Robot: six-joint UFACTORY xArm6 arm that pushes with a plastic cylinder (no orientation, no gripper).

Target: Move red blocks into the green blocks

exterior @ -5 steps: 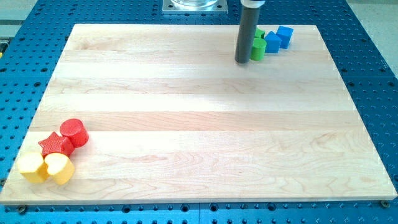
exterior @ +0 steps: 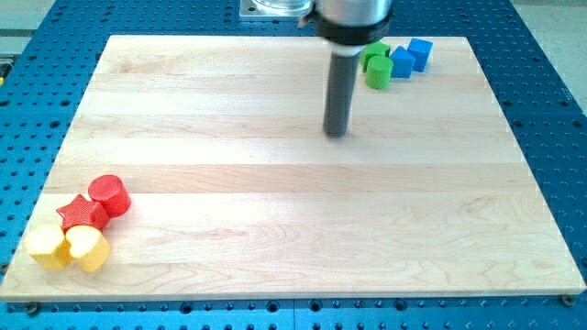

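Note:
A red cylinder (exterior: 110, 194) and a red star block (exterior: 83, 214) sit together at the view's lower left of the wooden board (exterior: 293, 247). Two green blocks (exterior: 377, 67) sit at the view's top right, one partly behind the other. My tip (exterior: 337, 134) rests on the board in the upper middle, below and left of the green blocks and far to the right of the red blocks. It touches no block.
Two yellow blocks (exterior: 68, 247) touch the red star's lower side. Two blue blocks (exterior: 411, 57) sit right of the green blocks. The board lies on a blue perforated table (exterior: 550, 82).
My tip has moved down the view and slightly left, away from the green blocks. No block has moved.

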